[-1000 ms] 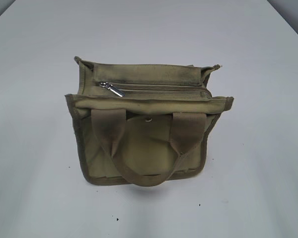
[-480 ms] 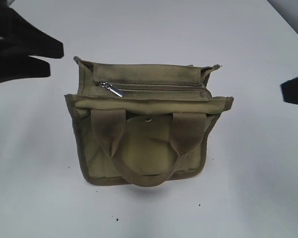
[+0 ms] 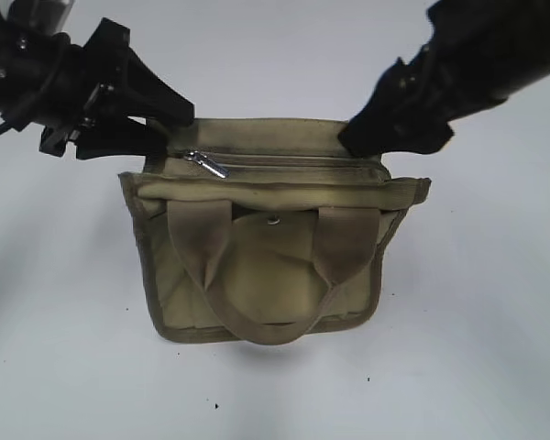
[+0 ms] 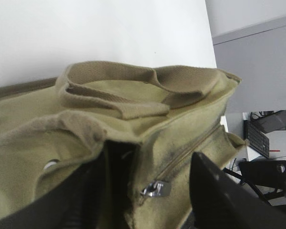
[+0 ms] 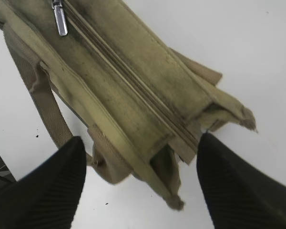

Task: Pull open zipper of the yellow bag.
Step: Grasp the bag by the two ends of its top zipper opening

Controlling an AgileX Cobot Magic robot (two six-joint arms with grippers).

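Observation:
The yellow bag (image 3: 266,266) stands upright in the middle of the white table, handles toward the camera. Its zipper (image 3: 293,161) runs along the top and looks shut, with the silver pull tab (image 3: 208,164) at the left end. My left gripper (image 3: 179,131) is open at the bag's top left corner. In the left wrist view the left gripper (image 4: 143,200) straddles that end, the pull tab (image 4: 156,189) lying between its fingers. My right gripper (image 3: 385,137) is open at the top right corner. The right wrist view shows the right gripper (image 5: 141,181) straddling the bag (image 5: 133,100), far from the pull tab (image 5: 60,19).
A round metal snap (image 3: 273,220) sits on the bag's front between the two webbing handles (image 3: 257,325). White table (image 3: 477,348) surrounds the bag, with a few dark specks (image 3: 215,404) near the front. Beyond the table's edge a laptop (image 4: 267,174) shows in the left wrist view.
Both arms have come in from the sides, from out of view to the bag's top corners. The bag and its pull tab have not moved.

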